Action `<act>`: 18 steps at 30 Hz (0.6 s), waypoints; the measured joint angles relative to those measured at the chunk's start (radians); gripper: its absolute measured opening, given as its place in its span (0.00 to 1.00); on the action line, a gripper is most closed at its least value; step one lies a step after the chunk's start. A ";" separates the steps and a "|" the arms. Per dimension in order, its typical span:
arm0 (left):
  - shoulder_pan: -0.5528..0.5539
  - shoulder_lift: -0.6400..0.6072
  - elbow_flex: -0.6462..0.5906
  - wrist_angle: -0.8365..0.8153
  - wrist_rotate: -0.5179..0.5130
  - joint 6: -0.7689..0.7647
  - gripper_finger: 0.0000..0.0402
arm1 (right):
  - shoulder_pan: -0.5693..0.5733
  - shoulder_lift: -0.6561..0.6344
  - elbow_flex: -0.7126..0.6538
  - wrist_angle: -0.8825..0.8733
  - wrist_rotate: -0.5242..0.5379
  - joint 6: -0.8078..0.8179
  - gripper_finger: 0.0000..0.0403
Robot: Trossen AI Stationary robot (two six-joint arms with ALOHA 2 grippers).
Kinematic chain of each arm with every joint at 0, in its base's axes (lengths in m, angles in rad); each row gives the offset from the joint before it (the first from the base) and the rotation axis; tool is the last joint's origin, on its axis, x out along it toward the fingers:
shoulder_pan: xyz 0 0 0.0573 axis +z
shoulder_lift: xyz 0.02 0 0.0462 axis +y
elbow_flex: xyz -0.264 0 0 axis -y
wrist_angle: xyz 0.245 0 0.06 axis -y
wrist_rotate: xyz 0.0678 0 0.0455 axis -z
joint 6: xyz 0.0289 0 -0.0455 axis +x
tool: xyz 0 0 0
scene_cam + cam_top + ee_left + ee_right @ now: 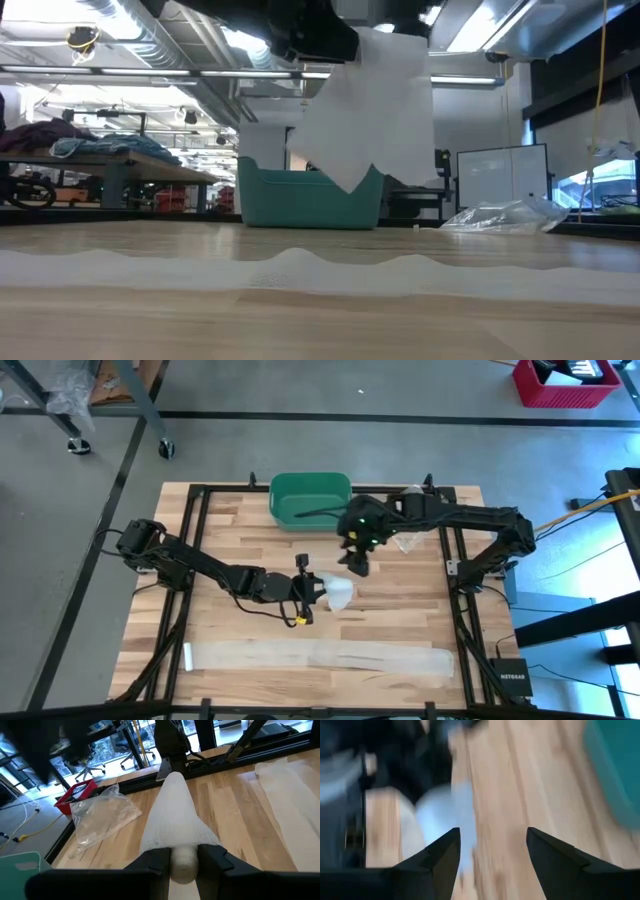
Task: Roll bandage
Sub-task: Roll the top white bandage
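Left gripper (183,862) clamps the rolled bandage (175,820); right gripper (492,852) hovers open; green bin (310,498) contents unclear

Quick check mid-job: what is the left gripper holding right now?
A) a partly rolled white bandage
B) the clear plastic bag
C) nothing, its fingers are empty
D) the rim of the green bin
A: in the left wrist view the left gripper has its fingers closed on the rolled end of the white bandage, whose loose end hangs free; the green bin and the plastic bag lie apart from it.
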 joint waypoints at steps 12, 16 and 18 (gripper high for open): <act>-0.018 0.000 0.000 0.002 0.000 -0.012 0.13 | 0.333 -0.292 -0.327 0.067 0.281 0.043 0.57; -0.022 0.000 0.000 0.006 0.000 -0.015 0.13 | 0.457 -0.415 -0.643 0.433 0.390 0.047 0.57; -0.021 0.000 0.000 0.006 0.000 -0.015 0.13 | 0.496 -0.440 -0.783 0.598 0.460 0.047 0.57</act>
